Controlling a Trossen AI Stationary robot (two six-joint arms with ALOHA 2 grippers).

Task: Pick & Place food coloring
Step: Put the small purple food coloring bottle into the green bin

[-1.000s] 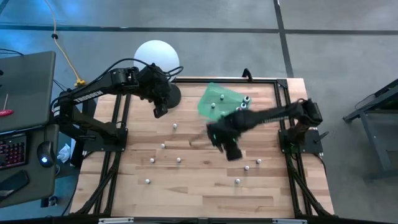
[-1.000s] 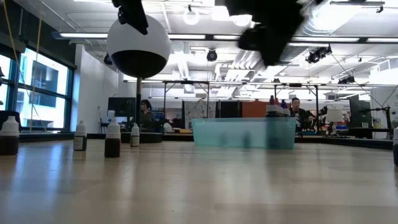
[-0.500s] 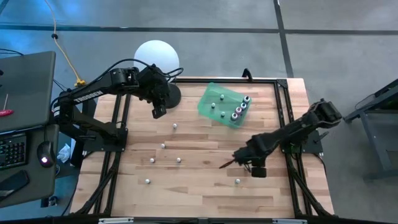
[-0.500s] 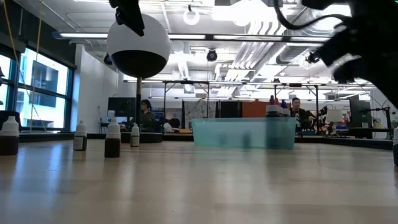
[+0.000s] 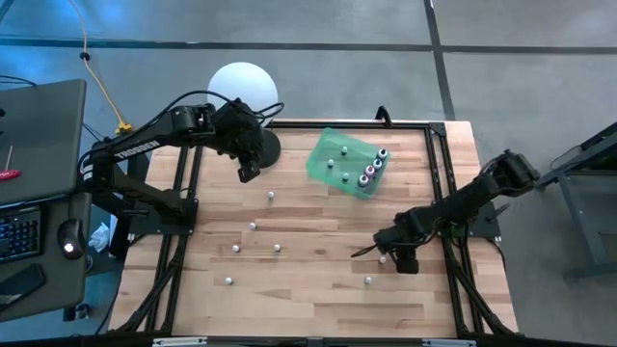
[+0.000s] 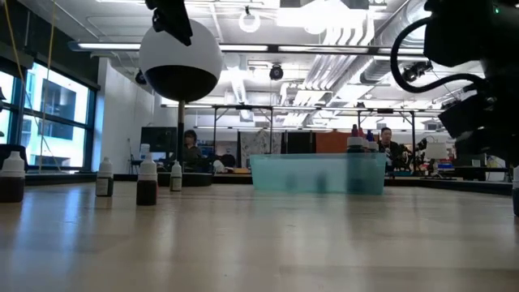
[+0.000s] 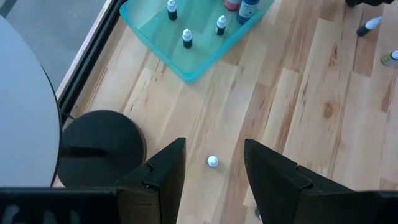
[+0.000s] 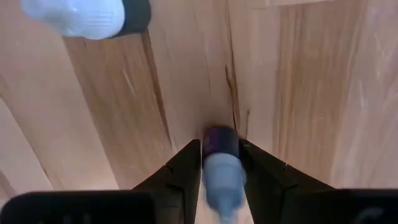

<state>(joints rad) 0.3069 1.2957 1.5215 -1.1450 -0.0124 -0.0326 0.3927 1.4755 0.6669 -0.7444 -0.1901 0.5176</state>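
Food coloring bottle (image 8: 221, 163) is clamped between the right tool (image 8: 221, 174) fingers; left tool (image 7: 212, 171) fingers stand apart.

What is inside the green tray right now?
The green tray holds several small food coloring bottles; the left wrist view shows three white-capped dark ones plus two larger ones at the picture's edge. Nothing covers them.

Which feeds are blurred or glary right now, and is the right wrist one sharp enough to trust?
Right wrist view: the bottle between the jaws is smeared, as is a second bottle beyond; wood grain stays readable. Low view: the right arm is a dark backlit shape under bright ceiling lights. High view and left wrist view: sharp, evenly lit.
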